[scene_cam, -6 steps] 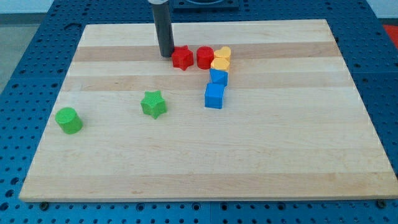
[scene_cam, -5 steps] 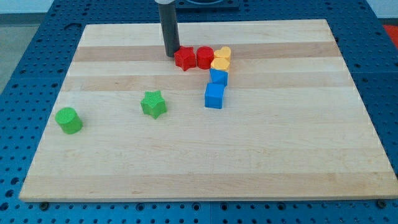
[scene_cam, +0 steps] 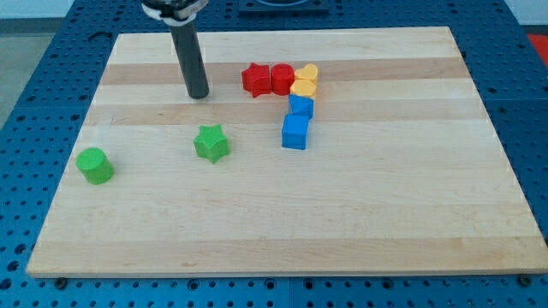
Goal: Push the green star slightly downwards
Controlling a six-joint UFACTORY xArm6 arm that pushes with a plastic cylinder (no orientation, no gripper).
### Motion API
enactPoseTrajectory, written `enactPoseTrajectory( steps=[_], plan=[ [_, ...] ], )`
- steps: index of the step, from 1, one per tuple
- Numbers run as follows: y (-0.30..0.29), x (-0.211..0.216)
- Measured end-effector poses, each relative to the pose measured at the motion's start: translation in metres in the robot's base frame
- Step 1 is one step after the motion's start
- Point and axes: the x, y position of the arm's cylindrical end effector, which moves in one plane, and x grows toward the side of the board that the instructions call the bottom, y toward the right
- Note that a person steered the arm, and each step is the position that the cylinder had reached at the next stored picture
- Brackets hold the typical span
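Observation:
The green star (scene_cam: 211, 143) lies left of the board's middle. My tip (scene_cam: 199, 95) rests on the board above the star and a little to its left, about a block's width of bare wood between them. The rod rises from the tip toward the view's top.
A green cylinder (scene_cam: 94, 165) sits near the board's left edge. A cluster lies right of the tip: a red star (scene_cam: 253, 79), a red cylinder (scene_cam: 282, 78), a yellow heart-like block (scene_cam: 307, 74), a yellow block (scene_cam: 302, 88) and two blue blocks (scene_cam: 300, 106) (scene_cam: 294, 132). The wooden board (scene_cam: 385, 197) sits on a blue pegboard.
My tip has left the red star and moved left and down toward the green star. The red star sits slightly further right than at first, against the red cylinder. Other blocks unchanged.

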Motion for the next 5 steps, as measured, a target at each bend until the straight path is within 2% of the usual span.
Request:
enactPoseTrajectory(
  steps=[4, 5],
  plan=[
    [0.017, 0.106],
    [0.016, 0.11]
  ],
)
